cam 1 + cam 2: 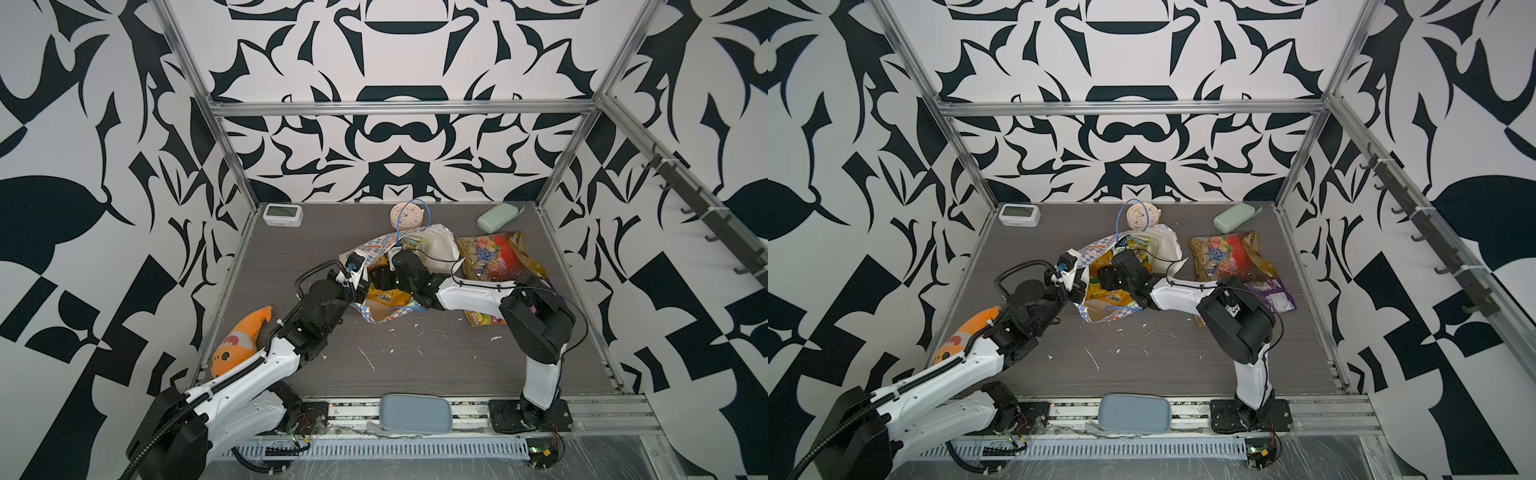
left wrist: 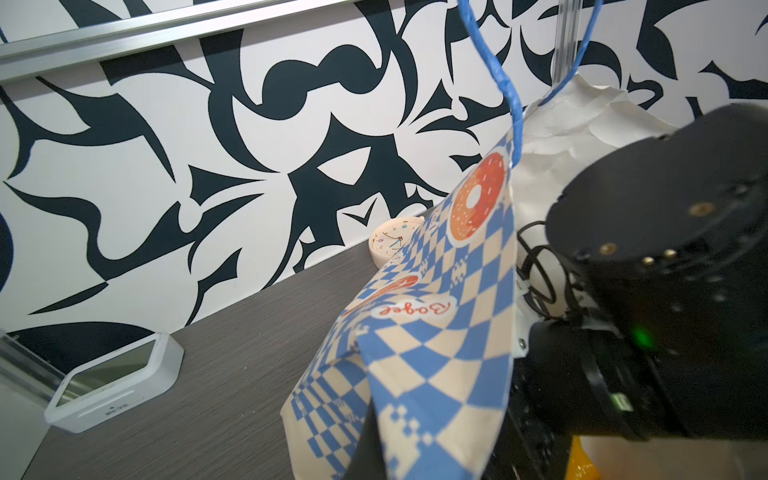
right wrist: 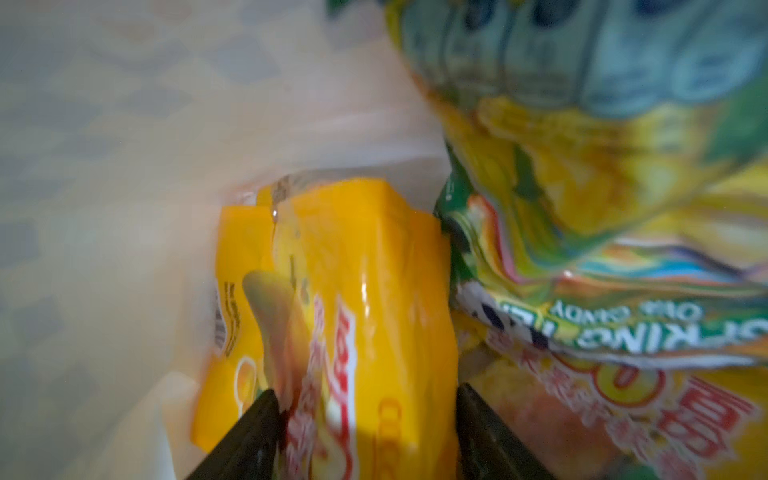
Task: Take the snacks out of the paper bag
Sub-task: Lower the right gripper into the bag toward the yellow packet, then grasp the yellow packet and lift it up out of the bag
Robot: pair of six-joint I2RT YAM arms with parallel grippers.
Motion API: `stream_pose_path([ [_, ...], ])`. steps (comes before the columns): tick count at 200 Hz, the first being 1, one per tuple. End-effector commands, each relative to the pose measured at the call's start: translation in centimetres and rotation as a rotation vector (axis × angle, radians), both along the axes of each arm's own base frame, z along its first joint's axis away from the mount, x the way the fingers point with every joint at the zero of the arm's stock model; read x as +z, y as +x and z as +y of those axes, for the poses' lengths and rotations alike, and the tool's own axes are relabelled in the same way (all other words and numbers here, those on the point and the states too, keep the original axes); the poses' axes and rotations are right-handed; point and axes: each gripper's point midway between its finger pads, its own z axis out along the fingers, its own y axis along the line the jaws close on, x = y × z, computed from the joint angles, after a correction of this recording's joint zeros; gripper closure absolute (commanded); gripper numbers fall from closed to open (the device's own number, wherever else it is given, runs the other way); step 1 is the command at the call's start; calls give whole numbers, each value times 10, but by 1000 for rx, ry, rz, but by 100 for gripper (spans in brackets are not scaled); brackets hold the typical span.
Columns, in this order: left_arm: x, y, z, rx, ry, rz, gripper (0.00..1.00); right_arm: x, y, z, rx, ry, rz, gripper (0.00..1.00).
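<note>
The paper bag lies crumpled mid-table, its mouth facing the front. My left gripper is shut on its blue-checked rim, which drapes over the jaws. My right gripper is inside the bag, open, its fingers on either side of a yellow-orange packet. A green-yellow packet and another orange one lie beside it in the bag. Outside, to the right, lie the clear multicoloured candy pack, a purple packet and a yellow packet.
An orange plush fish lies by my left arm. A mint green case, a round clock and a white digital clock stand along the back wall. A blue-grey pad sits at the front edge.
</note>
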Motion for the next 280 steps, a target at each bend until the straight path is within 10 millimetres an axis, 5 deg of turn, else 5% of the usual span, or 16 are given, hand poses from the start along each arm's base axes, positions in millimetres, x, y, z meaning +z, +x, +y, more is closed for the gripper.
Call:
stream_pose_path([
  [1,29,-7,-8,-53,-70,-88,100,10,16,14,-29,68,-39,35],
  [94,29,-7,-5,-35,-64,-87,100,18,21,33,24,110,-35,100],
  [152,30,-3,-4,-19,-64,-85,100,38,16,43,82,160,-47,100],
  [280,25,6,4,53,-47,-73,100,135,-17,46,252,289,-176,100],
])
